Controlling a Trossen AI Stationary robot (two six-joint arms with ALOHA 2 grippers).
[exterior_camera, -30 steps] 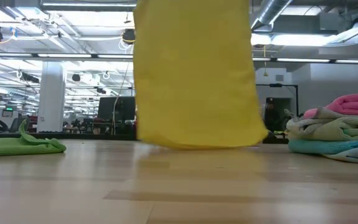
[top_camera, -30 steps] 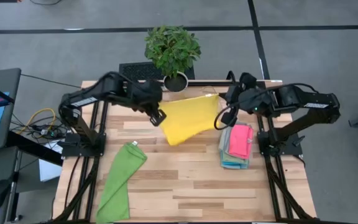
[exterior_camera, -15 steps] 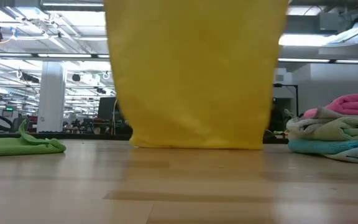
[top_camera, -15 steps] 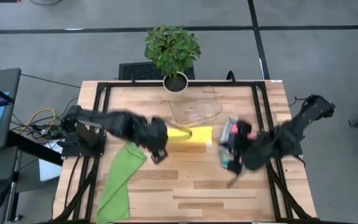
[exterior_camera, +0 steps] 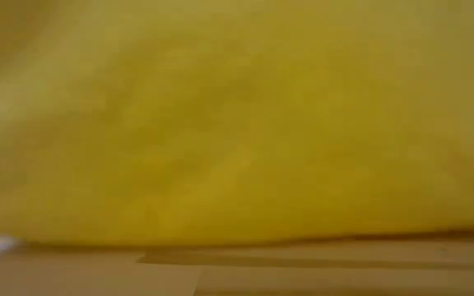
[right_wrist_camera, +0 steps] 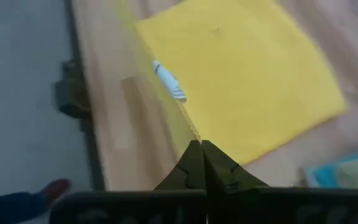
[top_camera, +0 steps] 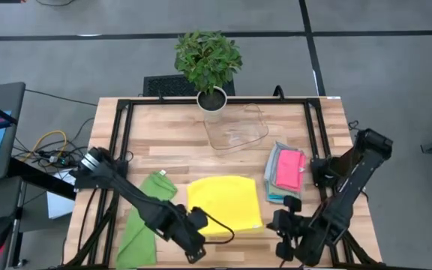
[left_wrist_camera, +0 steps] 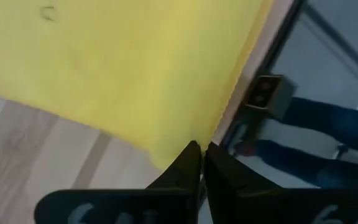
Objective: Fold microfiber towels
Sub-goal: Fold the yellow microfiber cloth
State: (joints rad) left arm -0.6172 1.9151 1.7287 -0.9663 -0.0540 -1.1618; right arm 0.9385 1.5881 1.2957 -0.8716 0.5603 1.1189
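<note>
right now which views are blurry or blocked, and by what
Low view: the yellow towel fills nearly the whole frame, soft and out of focus, leaving only a strip of table. Right wrist view: motion-smeared, with the towel's near edge streaked. Left wrist view: slightly soft. High view: sharp, evenly lit.

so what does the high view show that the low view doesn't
Only the high view shows the green towel, the stack of folded towels with a pink one on top, the clear plastic tray, the potted plant, and both arms, with the left claw and right claw at the yellow towel's near corners. Only the low view shows the cloth from table height, filling nearly the whole picture above a thin strip of wood. Both share the yellow towel and the wooden table.
</note>
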